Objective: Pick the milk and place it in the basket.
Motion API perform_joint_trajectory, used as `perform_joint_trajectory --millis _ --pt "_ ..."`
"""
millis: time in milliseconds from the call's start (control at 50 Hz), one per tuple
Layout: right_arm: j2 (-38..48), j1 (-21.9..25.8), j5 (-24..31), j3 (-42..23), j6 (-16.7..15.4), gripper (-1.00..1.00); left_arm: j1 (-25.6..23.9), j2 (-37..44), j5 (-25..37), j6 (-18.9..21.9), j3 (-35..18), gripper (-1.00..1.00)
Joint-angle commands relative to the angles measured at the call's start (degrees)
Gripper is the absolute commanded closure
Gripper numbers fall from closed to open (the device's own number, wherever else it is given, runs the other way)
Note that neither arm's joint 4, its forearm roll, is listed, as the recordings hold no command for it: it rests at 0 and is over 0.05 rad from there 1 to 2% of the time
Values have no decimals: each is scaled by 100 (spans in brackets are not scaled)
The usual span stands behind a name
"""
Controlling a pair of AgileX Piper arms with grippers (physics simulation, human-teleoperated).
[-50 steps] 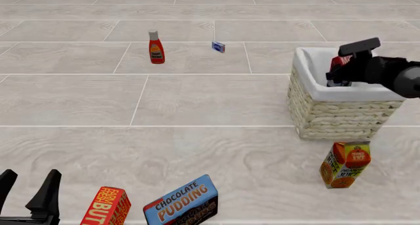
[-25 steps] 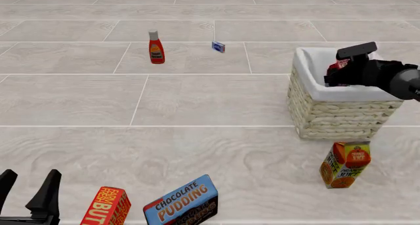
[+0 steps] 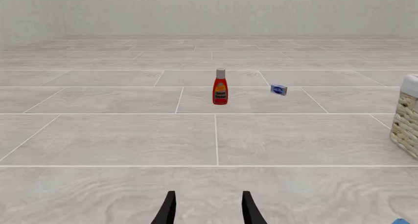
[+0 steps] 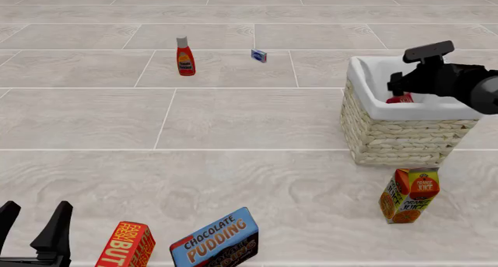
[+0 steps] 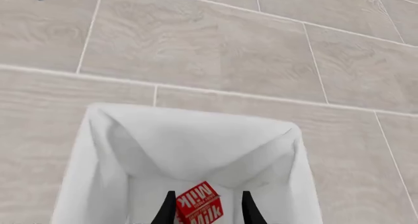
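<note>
The milk point(image 4: 400, 98) lies inside the basket point(image 4: 374, 108), with only its red top showing over the white liner. In the right wrist view the milk point(image 5: 199, 205) rests on the floor of the basket point(image 5: 196, 136), seen between the two fingers and below them. My right gripper point(image 4: 397, 85) hovers open just above the basket's opening and holds nothing. My left gripper point(image 4: 34, 217) stands open and empty at the near left edge, far from the basket. In the left wrist view the left gripper point(image 3: 207, 210) points over bare floor, and the basket point(image 3: 408, 121) is cut off at the edge.
A red ketchup bottle point(image 4: 184, 57) and a small blue box point(image 4: 259, 55) stand at the far middle. An orange juice carton point(image 4: 409, 195) stands just in front of the basket. A chocolate pudding box point(image 4: 216, 241) and a butter box point(image 4: 126, 245) sit near the left gripper.
The right gripper lowered the milk into the basket, let it go and rose a little. The milk now sits deeper in the basket. The left arm has not moved.
</note>
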Motion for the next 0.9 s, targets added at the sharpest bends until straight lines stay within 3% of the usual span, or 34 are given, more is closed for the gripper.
perform_joint_trajectory --millis 20,620,900 --pt "-346 29 24 149 -25 -100 1 -1 0 -2 0 -100" --pt "-1767 132 -391 1334 55 -100 0 0 0 0 0 -100" --pt "-2811 17 -912 2388 24 -100 0 0 0 1 0 -100"
